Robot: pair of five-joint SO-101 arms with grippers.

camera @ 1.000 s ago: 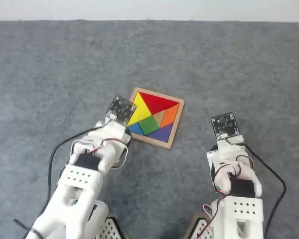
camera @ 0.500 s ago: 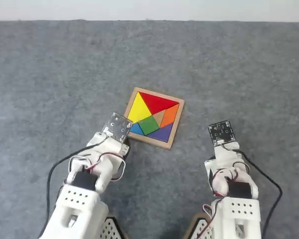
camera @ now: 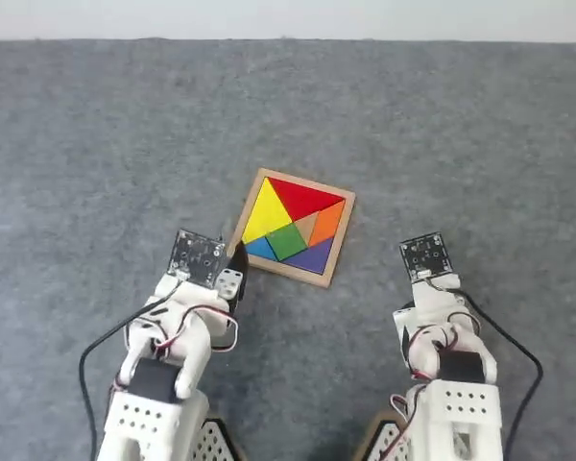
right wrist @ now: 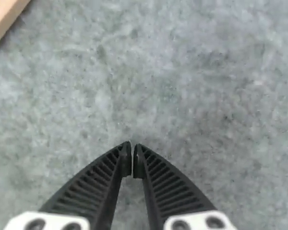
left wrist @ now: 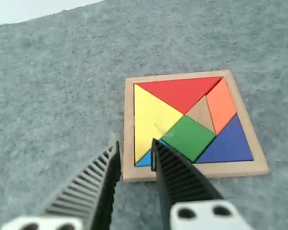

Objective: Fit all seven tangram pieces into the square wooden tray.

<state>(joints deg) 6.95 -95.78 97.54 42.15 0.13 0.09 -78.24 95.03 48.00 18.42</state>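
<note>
The square wooden tray (camera: 286, 272) lies near the middle of the grey felt-covered table (camera: 442, 125), turned slightly, with all 7 tangram pieces (camera: 302, 197) flush inside. The left gripper (left wrist: 134, 151) hovers at the tray's near left corner, fingers slightly parted and empty. The right gripper (right wrist: 132, 151) is well apart over bare felt on the tray's right, pinched together on nothing.

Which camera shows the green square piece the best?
The left wrist view: the green square looks big and close among its neighbours. The high view shows it whole too, but farther off, inside the wooden tray. The right wrist view catches a corner of the tray.
</note>
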